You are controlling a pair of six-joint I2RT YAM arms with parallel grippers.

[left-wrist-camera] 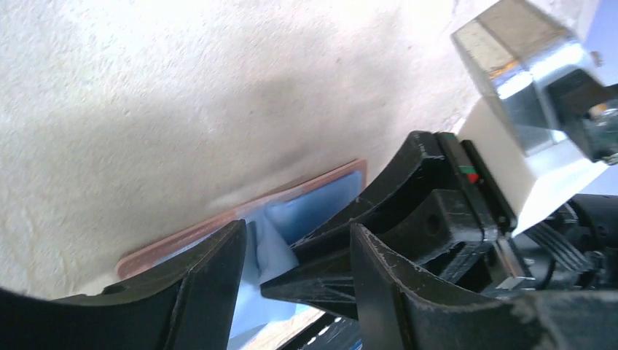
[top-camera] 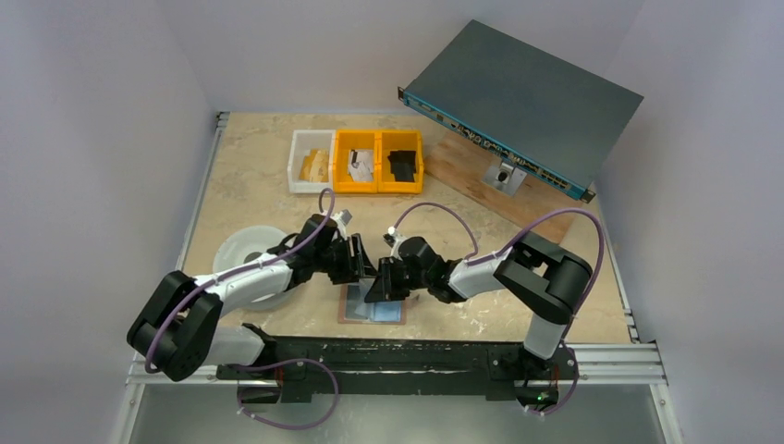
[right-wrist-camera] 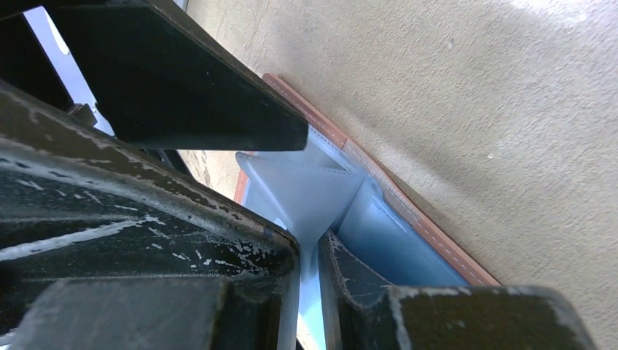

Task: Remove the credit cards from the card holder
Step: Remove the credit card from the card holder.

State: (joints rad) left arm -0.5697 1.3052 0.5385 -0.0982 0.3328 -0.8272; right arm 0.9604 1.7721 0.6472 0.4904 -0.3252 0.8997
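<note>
Two robot arms meet over the card holder [top-camera: 393,313], which lies open and flat at 6 o'clock on the marble-patterned worktop [top-camera: 259,176], close to the arms' mounting rail. From above, the left gripper [top-camera: 362,270] and right gripper [top-camera: 377,289] crowd together and hide the upper part of the holder's pale blue inside. The right wrist camera shows what that view cannot: the right jaws stand narrow, nipped on a pale blue leaf [right-wrist-camera: 302,197] lifted from the inner face. Whether it is a credit card or the pocket lining cannot be told. The left wrist camera shows the left jaws apart and gripping nothing, with one black finger of the right gripper reaching in between them and the holder's pinkish-tan border running behind. Only the overhead view takes in the white bin [top-camera: 310,162] and two yellow bins [top-camera: 379,162] at 12 o'clock, a grey rack unit [top-camera: 522,102] at 2 o'clock, and a white disc [top-camera: 242,252] at 9 o'clock.
</note>
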